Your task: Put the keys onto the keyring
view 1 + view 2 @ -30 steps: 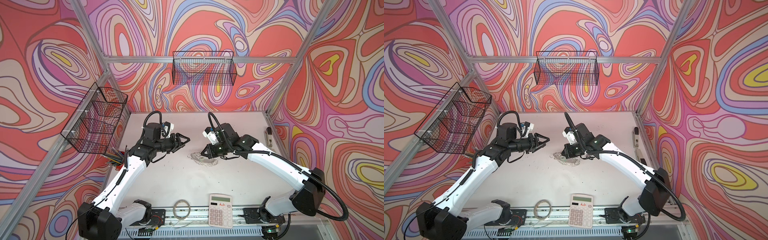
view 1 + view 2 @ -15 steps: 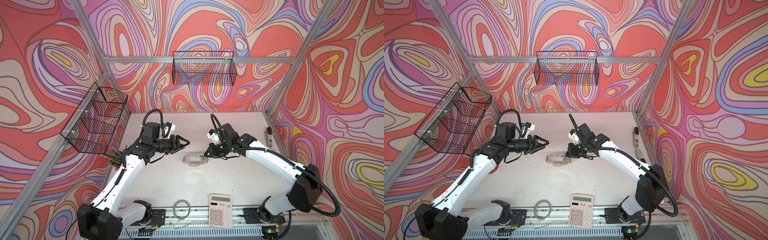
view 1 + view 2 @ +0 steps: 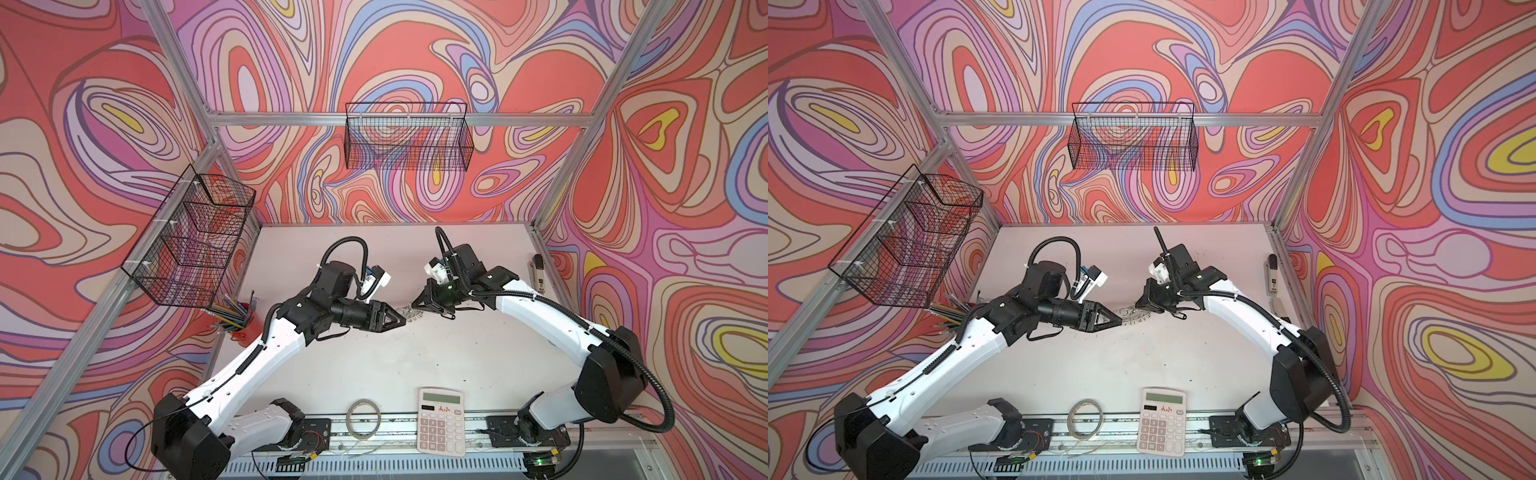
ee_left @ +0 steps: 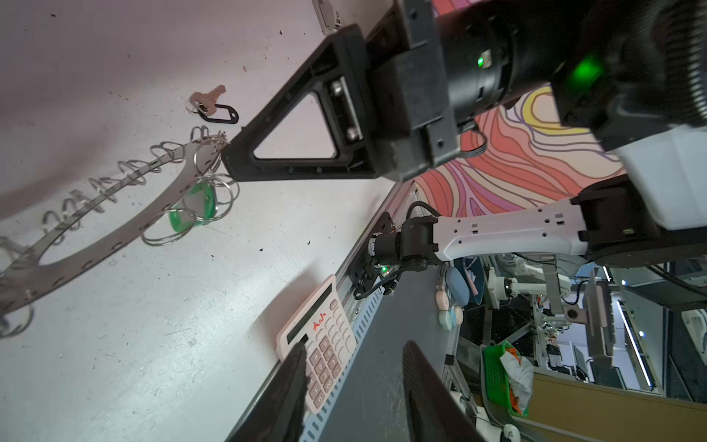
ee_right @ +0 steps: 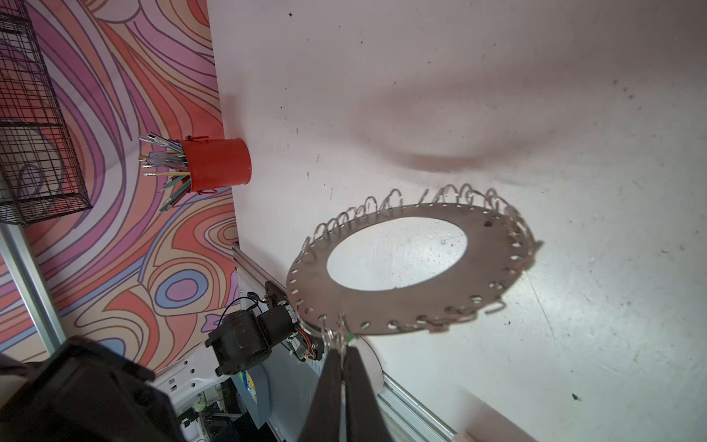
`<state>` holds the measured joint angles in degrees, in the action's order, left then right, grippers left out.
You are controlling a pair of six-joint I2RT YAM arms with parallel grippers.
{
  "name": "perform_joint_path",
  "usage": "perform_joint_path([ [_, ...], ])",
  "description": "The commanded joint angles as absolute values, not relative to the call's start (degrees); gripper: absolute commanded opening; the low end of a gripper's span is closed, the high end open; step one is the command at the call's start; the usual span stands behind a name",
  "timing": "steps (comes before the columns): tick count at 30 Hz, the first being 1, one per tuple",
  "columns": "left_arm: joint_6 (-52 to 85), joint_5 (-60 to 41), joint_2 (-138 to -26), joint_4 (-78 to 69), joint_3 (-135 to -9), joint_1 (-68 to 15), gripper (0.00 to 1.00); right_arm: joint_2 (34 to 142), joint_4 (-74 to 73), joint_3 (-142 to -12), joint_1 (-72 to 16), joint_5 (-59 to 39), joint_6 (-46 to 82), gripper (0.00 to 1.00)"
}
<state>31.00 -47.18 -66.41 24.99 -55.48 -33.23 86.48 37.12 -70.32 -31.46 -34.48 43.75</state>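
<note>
**Right pincer nips keyring rim; left pincer parted and empty**

- Right pincer [image 5: 341, 350]: black fingers pressed together on one wire loop at the rim of the keyring [image 5: 382, 302]. The keyring is a flat silver metal disc with a large round hole and small wire loops along its outer edge.
- Keyring held tilted above the pale bench [image 3: 415, 365], with its shadow on the surface beneath. Cannot tell whether the far edge touches the bench. In both top views it sits mid-frame, between the two pincer tips.
- Green oval plastic tag [image 4: 191, 210] hangs among the larger wire loops under the rim, just beside the right pincer's tips. Its key is not made out.
- Small silver key with a black oval tag [image 4: 214, 109] lies flat on the bench near the right pincer, apart from the keyring.
- Left pincer [image 4: 355, 346]: two black fingers stand apart with nothing between them. In both top views its tip points at the keyring from just left of centre. Contact cannot be told.
- Further out, lower centre of both top views, at the bench's near edge: pale pink calculator [image 3: 440, 422], with a translucent tape roll [image 3: 365, 417] just to its left.
- Left edge of the bench: red cup of pencils [image 3: 245, 322].
- Walls: a black wire basket [image 3: 407, 141] at upper centre, and a second, divided wire basket [image 3: 191, 241] at middle left.
</note>
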Motion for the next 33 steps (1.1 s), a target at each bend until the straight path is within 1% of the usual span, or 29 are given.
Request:
perform_joint_path([
  [1,29.0,-43.9,-66.4,16.5,-51.7,-34.8,0.45,85.7,38.9,-72.9,-31.3,-37.7,45.7,0.00],
  [4,28.5,-42.2,-66.8,10.4,-49.3,-36.5,0.52,84.7,38.0,-72.8,-31.3,-39.0,48.0,0.00],
  [8,24.4,-40.2,-68.2,8.7,-48.7,-36.6,0.56,84.0,36.2,-72.5,-31.2,-42.0,50.8,0.00],
  [14,21.0,-34.0,-70.1,10.2,-49.8,-36.6,0.57,83.9,38.5,-74.7,-31.2,-43.7,51.4,0.00],
  [29,21.2,-33.3,-71.0,5.5,-49.4,-36.6,0.60,83.3,36.5,-74.1,-31.3,-46.2,53.3,0.00],
  [30,21.1,-33.3,-70.9,5.7,-49.4,-36.6,0.60,83.3,36.5,-73.9,-31.2,-46.3,53.4,0.00],
  [33,21.3,-33.0,-71.0,6.4,-49.6,-36.6,0.53,83.2,36.3,-73.5,-31.2,-46.5,53.1,0.00],
])
